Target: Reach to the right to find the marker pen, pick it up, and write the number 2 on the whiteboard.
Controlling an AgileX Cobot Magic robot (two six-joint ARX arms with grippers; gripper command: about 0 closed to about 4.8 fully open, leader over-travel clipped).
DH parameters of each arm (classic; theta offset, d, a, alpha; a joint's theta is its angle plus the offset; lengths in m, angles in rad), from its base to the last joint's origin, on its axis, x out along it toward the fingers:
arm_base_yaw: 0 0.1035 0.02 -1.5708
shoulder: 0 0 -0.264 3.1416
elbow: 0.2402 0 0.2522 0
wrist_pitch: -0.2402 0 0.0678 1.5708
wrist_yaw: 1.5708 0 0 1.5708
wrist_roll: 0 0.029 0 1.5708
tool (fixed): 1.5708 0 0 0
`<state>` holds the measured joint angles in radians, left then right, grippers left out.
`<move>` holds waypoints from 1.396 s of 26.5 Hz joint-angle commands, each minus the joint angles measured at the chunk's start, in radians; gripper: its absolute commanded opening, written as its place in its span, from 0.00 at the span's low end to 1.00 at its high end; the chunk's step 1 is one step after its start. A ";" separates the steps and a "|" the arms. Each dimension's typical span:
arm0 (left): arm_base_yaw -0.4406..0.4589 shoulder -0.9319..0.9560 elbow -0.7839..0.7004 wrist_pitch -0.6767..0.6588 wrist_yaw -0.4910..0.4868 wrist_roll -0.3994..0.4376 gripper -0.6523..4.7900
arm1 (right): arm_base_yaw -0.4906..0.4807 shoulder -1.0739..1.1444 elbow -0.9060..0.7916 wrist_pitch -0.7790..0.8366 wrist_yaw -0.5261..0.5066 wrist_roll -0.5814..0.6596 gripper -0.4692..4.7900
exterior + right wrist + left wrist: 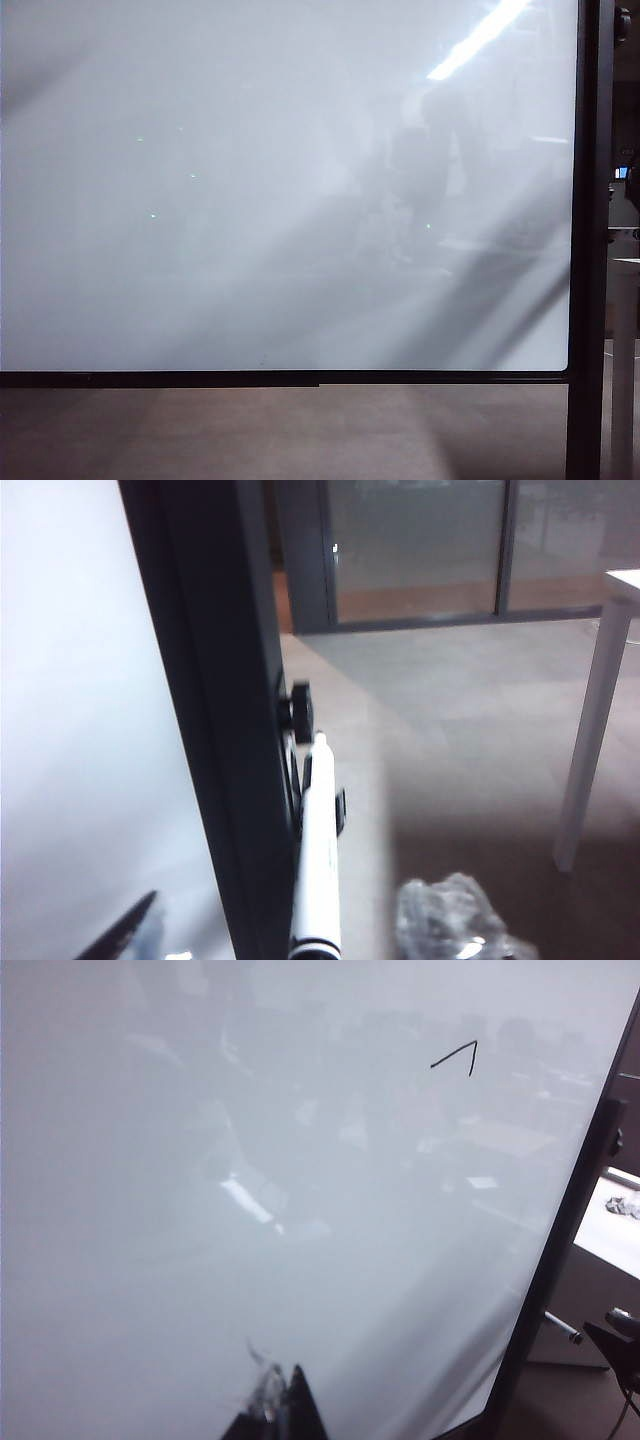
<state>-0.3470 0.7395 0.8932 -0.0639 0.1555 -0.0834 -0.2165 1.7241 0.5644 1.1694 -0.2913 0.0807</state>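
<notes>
The whiteboard (250, 200) fills the exterior view, where neither gripper shows. In the left wrist view the board (200, 1210) carries one thin black angled stroke (455, 1053); a number 2 is not in view. My left gripper (280, 1405) points at the board, its tips pressed together on nothing. The marker pen (318, 850), a white barrel with a black band, stands along the board's black post (220, 680) in a black clip. My right gripper (290, 935) is open around the pen's lower end, one dark finger (125, 930) over the board side and the pale finger (450, 920) beyond, neither touching the pen.
A white table leg (590, 730) stands on the grey floor beyond the post, with glass doors (420, 550) behind. The white table (615, 1225) holds a crumpled wrapper. The board's black bottom rail (280, 378) runs across the exterior view.
</notes>
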 commanded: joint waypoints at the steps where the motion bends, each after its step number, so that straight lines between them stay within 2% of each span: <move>1: -0.001 -0.002 0.004 0.008 0.006 -0.003 0.11 | 0.001 0.031 0.029 0.018 -0.003 -0.011 0.63; 6: -0.001 -0.002 0.004 0.008 0.006 -0.003 0.11 | 0.001 0.116 0.099 0.031 -0.047 -0.011 0.63; 11: -0.001 -0.001 0.004 0.008 0.006 -0.003 0.11 | 0.001 0.204 0.177 0.033 -0.049 -0.011 0.63; 21: -0.001 -0.001 0.004 0.006 0.006 -0.003 0.11 | 0.001 0.256 0.249 0.031 -0.068 -0.011 0.62; 22: -0.001 -0.001 0.004 0.005 0.005 -0.003 0.11 | 0.001 0.256 0.249 0.030 -0.070 -0.011 0.59; 25: -0.001 -0.001 0.004 0.005 0.005 -0.003 0.11 | 0.001 0.256 0.249 0.027 -0.090 -0.010 0.59; 28: -0.001 -0.001 0.004 0.005 0.005 -0.003 0.11 | 0.000 0.255 0.248 0.024 -0.105 -0.011 0.61; 30: -0.001 -0.001 0.004 0.004 0.006 -0.003 0.11 | -0.002 0.255 0.247 0.022 -0.105 -0.011 0.68; 37: -0.001 -0.001 0.004 -0.007 0.006 -0.003 0.11 | -0.001 0.255 0.219 0.036 -0.105 -0.011 0.68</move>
<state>-0.3470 0.7395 0.8932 -0.0731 0.1558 -0.0834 -0.2184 1.9831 0.7792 1.1809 -0.3931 0.0700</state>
